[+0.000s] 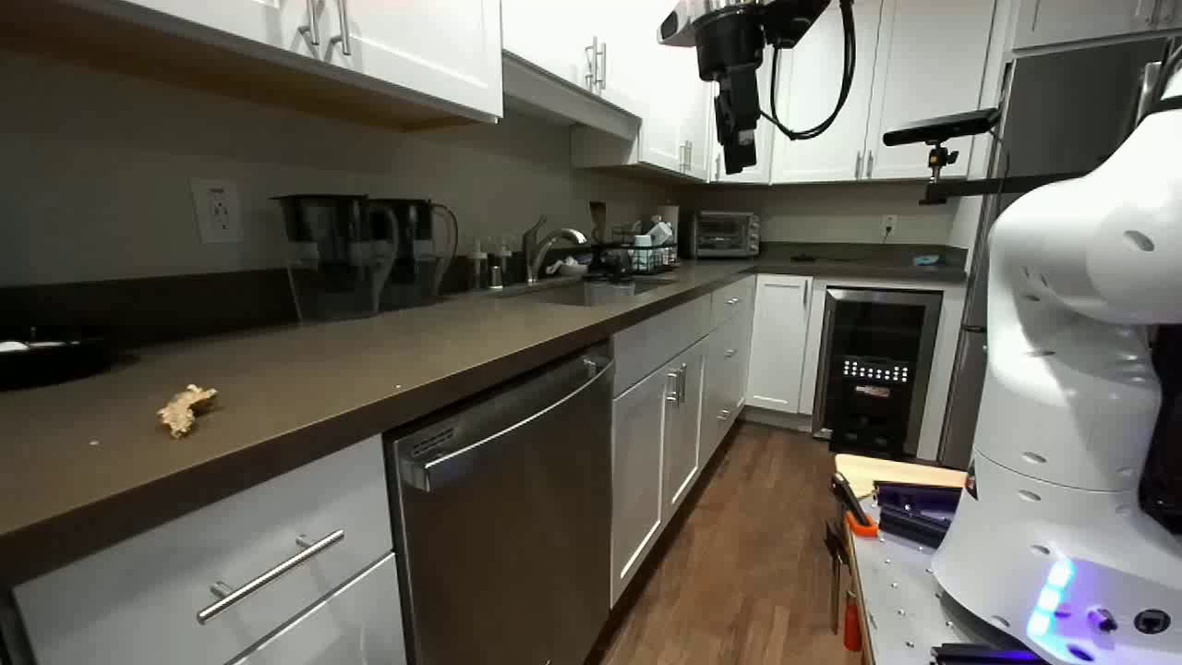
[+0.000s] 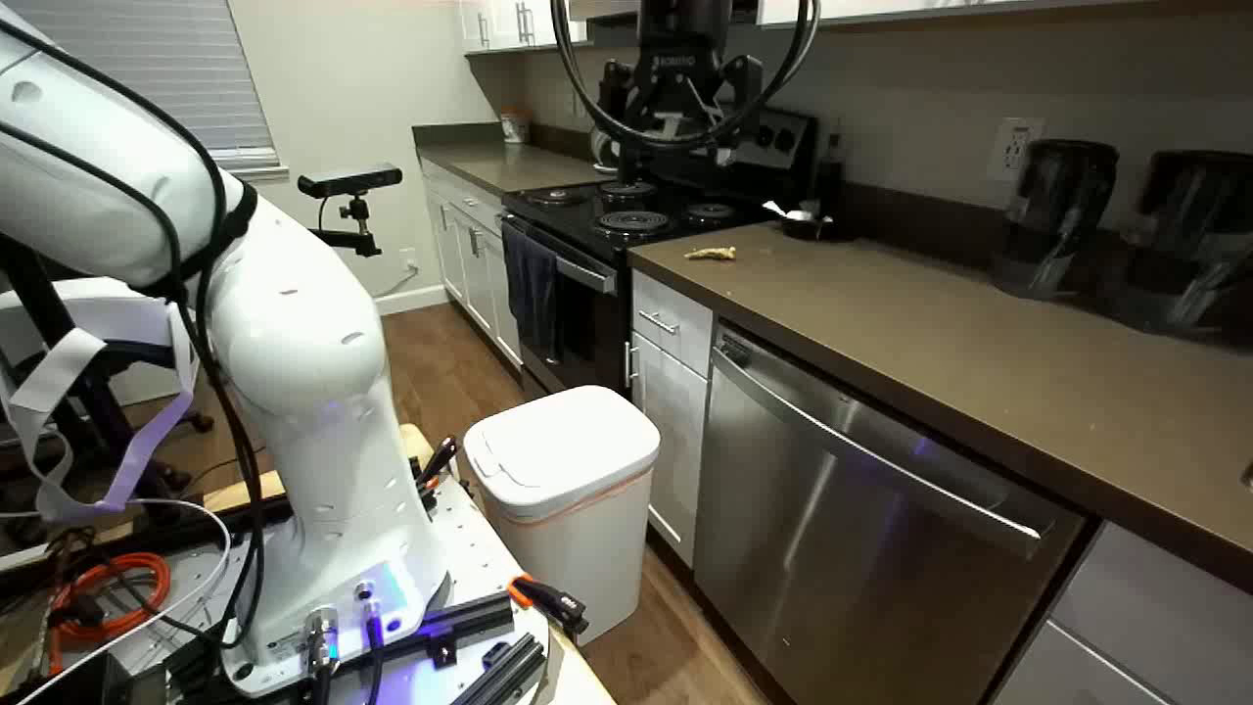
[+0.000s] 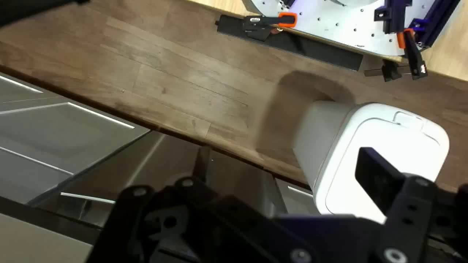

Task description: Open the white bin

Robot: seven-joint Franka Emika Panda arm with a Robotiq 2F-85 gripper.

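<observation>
The white bin (image 2: 563, 446) stands on the floor between the robot's table and the counter in an exterior view. Its lid is flat and shut. In the wrist view the bin (image 3: 406, 151) is at the right, with a small latch panel (image 3: 409, 119) at one end of the lid. One fingertip overlaps the lid in that picture, but the gripper is well above it. My gripper (image 3: 288, 162) is open, with its two fingers wide apart and nothing between them. It hangs high in both exterior views (image 2: 678, 152) (image 1: 737, 162). The bin is out of view in the remaining exterior view.
The counter (image 2: 940, 343) edge and dishwasher (image 2: 842, 509) run beside the bin. The stove (image 2: 626, 220) is behind it. The robot's table (image 3: 343, 27) has clamps (image 3: 413, 54) jutting from its edge near the bin. A small tan piece (image 1: 186, 409) lies on the counter.
</observation>
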